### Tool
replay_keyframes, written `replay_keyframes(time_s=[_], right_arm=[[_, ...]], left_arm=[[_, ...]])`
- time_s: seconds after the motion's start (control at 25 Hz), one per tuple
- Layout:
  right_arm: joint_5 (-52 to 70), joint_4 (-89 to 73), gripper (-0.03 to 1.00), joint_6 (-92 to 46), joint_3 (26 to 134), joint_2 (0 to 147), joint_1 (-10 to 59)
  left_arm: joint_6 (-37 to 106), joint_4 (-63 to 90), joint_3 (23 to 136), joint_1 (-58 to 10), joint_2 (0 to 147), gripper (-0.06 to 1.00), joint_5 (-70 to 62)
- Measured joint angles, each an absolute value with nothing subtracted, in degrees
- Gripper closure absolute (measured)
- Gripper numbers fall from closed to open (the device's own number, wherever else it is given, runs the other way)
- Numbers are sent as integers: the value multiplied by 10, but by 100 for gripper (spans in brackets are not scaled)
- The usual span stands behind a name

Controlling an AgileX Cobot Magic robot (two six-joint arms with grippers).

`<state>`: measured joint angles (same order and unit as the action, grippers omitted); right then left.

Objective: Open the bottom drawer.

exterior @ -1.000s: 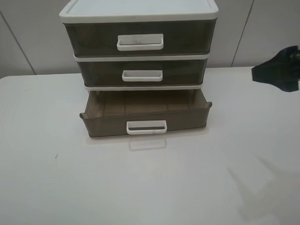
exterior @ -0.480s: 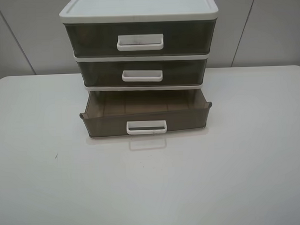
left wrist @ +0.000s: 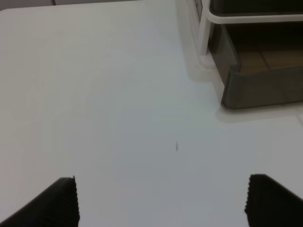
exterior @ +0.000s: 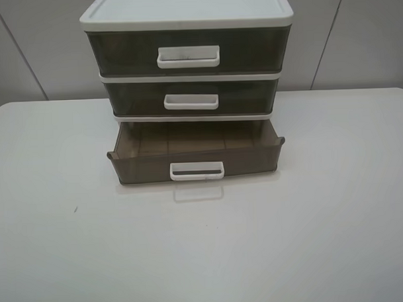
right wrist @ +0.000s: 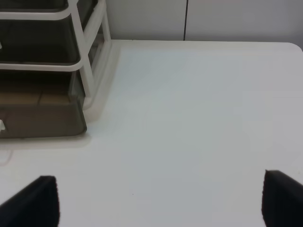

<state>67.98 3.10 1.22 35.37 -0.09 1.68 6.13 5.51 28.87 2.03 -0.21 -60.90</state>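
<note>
- Both hands stand spread wide and hold nothing: the left hand (left wrist: 161, 201) shows only its two dark fingertips over bare surface, well apart from the drawer's near corner, and the right hand (right wrist: 158, 201) shows the same on the other side of the unit. Neither appears in the high view.
- Judged from this, the pull looks done, so the step in hand is to keep clear; doing it well means leaving the arms away from the protruding drawer front and not brushing its handle.
- The bottom drawer (exterior: 195, 163) sits pulled partway out of the three-drawer unit (exterior: 187, 12), near the back edge of the surface (exterior: 205, 257) and about midway between its side edges; its white loop handle (exterior: 197, 171) faces the front edge.
- Its exposed floor is ribbed and nothing lies on it that I can see; the part under the frame is hidden.
- The middle drawer (exterior: 192, 98) and the top drawer (exterior: 188, 53) are pushed in; their smoky fronts are too dark to show any contents.
</note>
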Motion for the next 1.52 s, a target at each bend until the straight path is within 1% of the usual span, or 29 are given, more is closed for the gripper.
replay_keyframes(time_s=[0.24, 0.44, 0.68, 1.52], right_arm=[[617, 23, 23, 12, 308, -1, 17], [611, 19, 23, 12, 298, -1, 16], [611, 13, 23, -4, 298, -1, -20], [609, 0, 23, -17, 298, -1, -22]], left_arm=[[61, 55, 289, 20, -2, 23, -609], [61, 55, 289, 20, -2, 23, -609], [61, 55, 289, 20, -2, 23, -609], [61, 55, 289, 20, -2, 23, -609]])
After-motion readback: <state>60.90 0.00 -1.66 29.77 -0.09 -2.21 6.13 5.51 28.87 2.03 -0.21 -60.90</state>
